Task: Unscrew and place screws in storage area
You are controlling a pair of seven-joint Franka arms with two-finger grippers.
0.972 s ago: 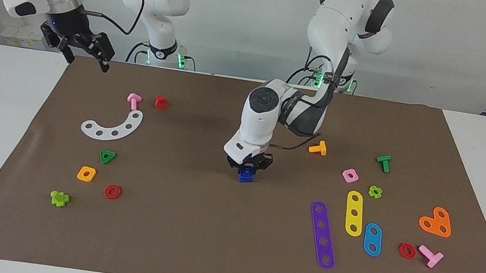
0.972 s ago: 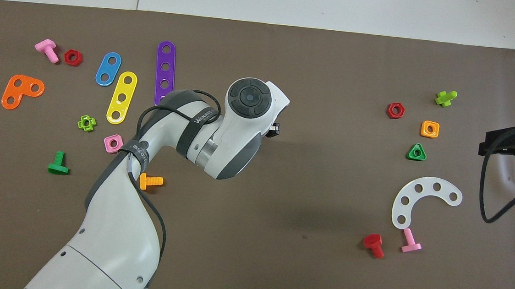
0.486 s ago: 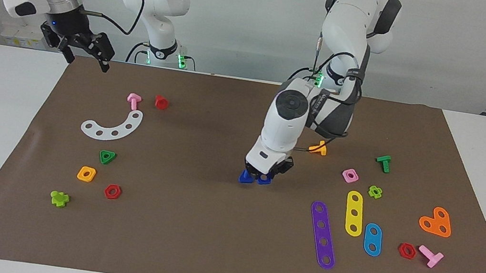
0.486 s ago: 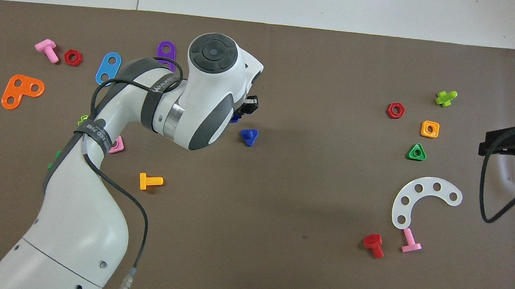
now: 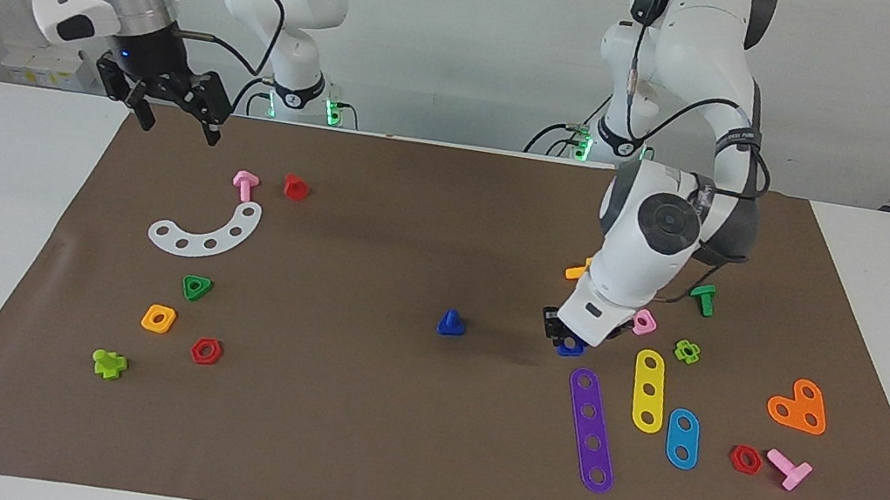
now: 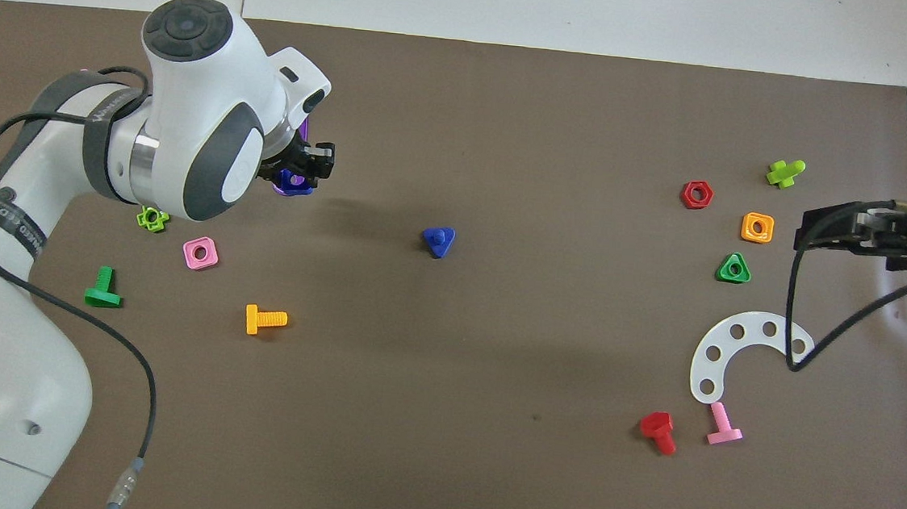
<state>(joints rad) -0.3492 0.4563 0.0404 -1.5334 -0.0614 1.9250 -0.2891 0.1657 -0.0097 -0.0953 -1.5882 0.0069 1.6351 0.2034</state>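
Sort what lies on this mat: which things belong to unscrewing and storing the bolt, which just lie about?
Job: blue bolt; blue nut, gripped by left gripper; white curved strip; open right gripper, waiting.
Lying about: purple strip; yellow strip; orange bolt.

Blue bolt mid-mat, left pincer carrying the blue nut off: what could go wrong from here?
1. The blue bolt stands on its head alone mid-mat, apart from the white curved strip; nothing grips it, so a passing arm could knock it over.
2. The left pincer, shut on the blue nut, hangs low over the purple strip; setting the nut down there may shift the strip.
3. The right pincer, open, waits at the mat's edge; its reach to the bolt passes near the orange and green nuts.
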